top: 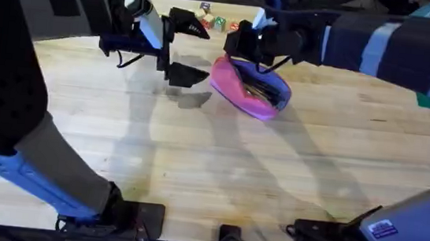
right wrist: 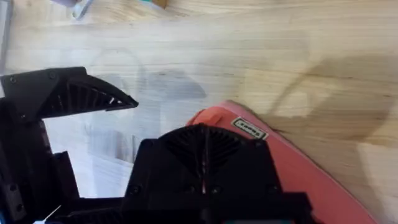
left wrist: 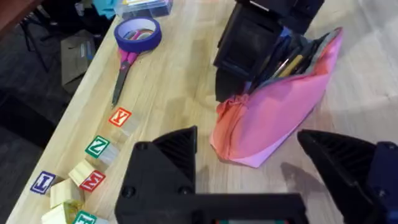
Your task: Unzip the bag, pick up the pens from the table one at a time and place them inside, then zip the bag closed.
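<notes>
Mid-table, far side, the bag (top: 250, 88) lies unzipped w/ pens inside. Right gripper (top: 246, 46) sits at its top edge, jaws shut. Left gripper (top: 188, 51) hangs wide open beside it, empty. Prob. zip-up step next: needs the slider caught.

Both arms are finished in black with grey link sections, and blue segments are noted near the bases in the overhead view. A white label with blue print is seen on the right arm's lower blue link. The left gripper (top: 184, 50) is fitted with black fingers (left wrist: 165, 165), wedge-shaped and ribbed on the inner faces. The right gripper (right wrist: 161, 134) carries matching black fingers with fan-like ribbing; small screws are visible on its housing.
</notes>
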You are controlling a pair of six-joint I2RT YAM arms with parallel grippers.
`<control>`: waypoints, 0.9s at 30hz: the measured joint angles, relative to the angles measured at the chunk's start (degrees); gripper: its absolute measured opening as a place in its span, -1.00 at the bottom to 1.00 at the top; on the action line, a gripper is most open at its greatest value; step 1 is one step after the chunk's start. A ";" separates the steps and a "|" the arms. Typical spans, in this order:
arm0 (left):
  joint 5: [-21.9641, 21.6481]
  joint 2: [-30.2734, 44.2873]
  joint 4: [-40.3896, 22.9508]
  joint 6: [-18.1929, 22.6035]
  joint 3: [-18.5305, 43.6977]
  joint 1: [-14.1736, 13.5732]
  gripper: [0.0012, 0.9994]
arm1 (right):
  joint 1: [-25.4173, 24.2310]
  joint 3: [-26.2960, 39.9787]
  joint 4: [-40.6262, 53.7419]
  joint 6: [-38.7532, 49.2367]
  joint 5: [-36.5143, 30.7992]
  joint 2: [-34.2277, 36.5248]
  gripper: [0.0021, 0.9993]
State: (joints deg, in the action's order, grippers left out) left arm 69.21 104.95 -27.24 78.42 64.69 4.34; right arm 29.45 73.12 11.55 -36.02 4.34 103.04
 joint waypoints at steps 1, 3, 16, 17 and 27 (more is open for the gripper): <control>-0.02 0.02 0.00 -0.01 0.00 0.00 0.99 | 0.00 0.00 0.00 0.01 0.00 0.00 -0.94; -0.03 0.02 0.00 0.01 0.00 0.00 0.99 | 0.00 0.00 0.00 0.01 0.00 0.00 -0.94; -0.05 0.02 0.00 0.01 0.00 0.00 0.99 | 0.00 0.00 -0.11 1.46 0.00 -0.54 -0.94; -0.07 0.01 0.00 0.00 0.00 0.00 0.99 | 0.00 0.00 -0.09 1.91 0.00 -0.99 -0.94; -0.20 0.00 0.00 0.00 0.00 0.00 0.99 | 0.00 0.00 0.83 6.03 -0.02 -8.52 -0.62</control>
State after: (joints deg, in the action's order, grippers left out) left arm 69.01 104.95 -27.24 78.42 64.69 4.34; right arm 29.45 73.12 12.38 -29.99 4.32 94.53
